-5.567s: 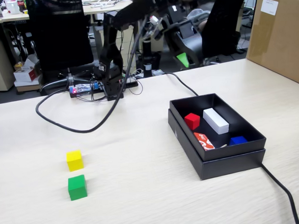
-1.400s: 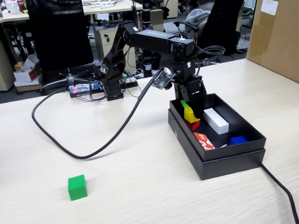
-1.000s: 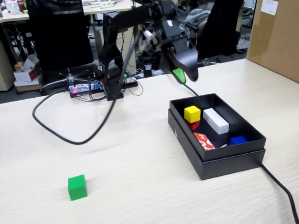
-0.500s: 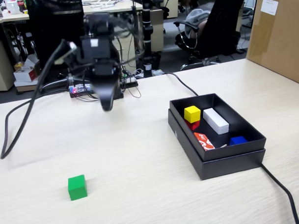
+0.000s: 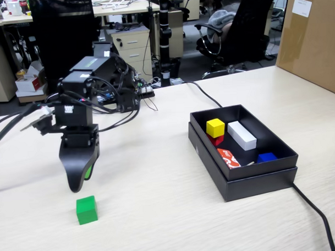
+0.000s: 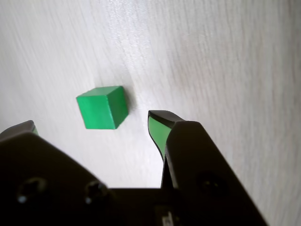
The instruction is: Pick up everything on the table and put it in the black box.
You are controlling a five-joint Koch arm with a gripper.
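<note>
The green cube [image 5: 86, 210] [image 6: 102, 107] rests alone on the beige table [image 5: 159, 203] at the front left. My gripper [image 5: 80, 182] [image 6: 91, 121] hangs just above and behind it, open, with nothing between its green-lined fingers [image 6: 157, 129]. In the wrist view the cube lies a little ahead of the two tips. The black box [image 5: 244, 186] stands at the right. Inside it the yellow cube [image 5: 215, 127] sits on top of the red cube [image 5: 216, 140], of which only a sliver shows.
The box also holds a long white block [image 5: 242, 135], a red-and-white card [image 5: 228, 157] and a blue piece [image 5: 266, 157]. A brown carton [image 5: 313, 38] stands at the far right. Black cables [image 5: 316, 214] trail across the table at left and front right.
The yellow cube has gone from the table into the box, onto the red cube. The arm has swung from the box across to the left and come down over the green cube.
</note>
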